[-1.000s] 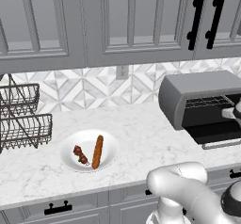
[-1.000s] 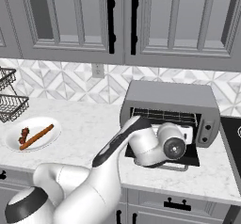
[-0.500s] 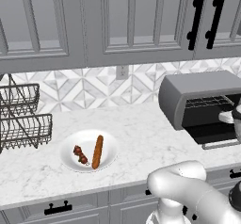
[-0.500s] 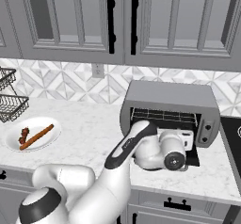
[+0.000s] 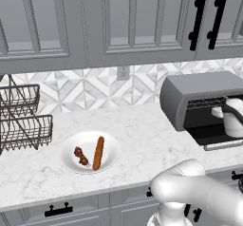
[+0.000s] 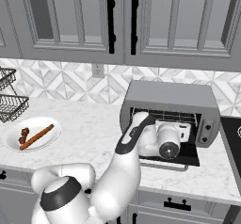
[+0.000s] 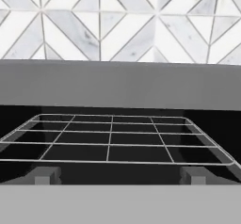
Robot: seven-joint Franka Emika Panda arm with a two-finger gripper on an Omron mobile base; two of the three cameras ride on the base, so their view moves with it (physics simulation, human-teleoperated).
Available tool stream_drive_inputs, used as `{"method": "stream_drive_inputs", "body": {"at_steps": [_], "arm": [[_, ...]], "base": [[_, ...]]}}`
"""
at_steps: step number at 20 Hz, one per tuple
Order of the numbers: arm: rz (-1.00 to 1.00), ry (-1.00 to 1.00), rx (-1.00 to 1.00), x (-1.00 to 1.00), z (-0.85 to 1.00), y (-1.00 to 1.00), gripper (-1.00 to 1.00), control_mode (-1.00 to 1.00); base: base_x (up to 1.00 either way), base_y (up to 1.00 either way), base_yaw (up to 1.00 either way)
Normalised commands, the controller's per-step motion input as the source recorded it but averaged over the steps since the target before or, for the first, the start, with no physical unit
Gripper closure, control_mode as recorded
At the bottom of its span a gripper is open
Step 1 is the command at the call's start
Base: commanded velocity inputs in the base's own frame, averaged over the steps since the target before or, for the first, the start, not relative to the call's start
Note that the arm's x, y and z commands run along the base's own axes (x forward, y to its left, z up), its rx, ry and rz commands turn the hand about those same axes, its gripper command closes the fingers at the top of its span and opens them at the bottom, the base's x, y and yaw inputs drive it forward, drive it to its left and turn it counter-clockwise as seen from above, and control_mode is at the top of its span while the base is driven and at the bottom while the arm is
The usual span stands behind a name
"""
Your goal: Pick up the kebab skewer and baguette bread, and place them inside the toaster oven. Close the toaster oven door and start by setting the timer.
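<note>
A: Start with the big things. The marble counter (image 5: pixel 142 135) runs under the grey cabinets, and the toaster oven (image 6: pixel 169 96) sits at its right end against the tiled wall.

B: And the toaster oven door (image 6: pixel 176 161)?

A: It is dropped flat in front of the oven, with the handle bar at the near edge. The cavity is open and dark.

B: What has changed in the last second?

A: The arm has pushed forward. A moment ago the hand hung just outside the oven, over the lowered door. Now the gripper (image 6: pixel 168 137) is at the mouth, nosing in. The hand view looks straight along the wire rack (image 7: pixel 113 143), which is bare.

B: What are the fingers doing?

A: They are spread wide and carry nothing. No food is in front of the hand camera.

B: Where is the food, then?

A: It is well to the left of the oven, on the white plate (image 5: pixel 76 139). The baguette bread (image 5: pixel 98 153) lies on the side nearer the oven. The kebab skewer (image 5: pixel 81 156) lies just beside it on the far side, and I cannot tell whether they touch.

B: What does that mean for the task?

A: My reading is that the oven is open and ready, but nothing is loaded yet. Neither item has been picked up, and the door and timer come after that. The hand probably needs to back out and swing left to the plate.
</note>
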Motion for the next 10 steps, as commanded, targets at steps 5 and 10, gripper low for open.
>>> {"method": "stream_drive_inputs", "body": {"at_steps": [5,10], "arm": [[-0.02,0.0,0.0,0.32,0.0,0.0,-1.0,-1.0],[-0.01,0.0,0.0,0.27,-0.1,-0.04,-1.0,-1.0]], "base": [[0.0,0.0,0.0],[0.0,0.0,0.0]]}}
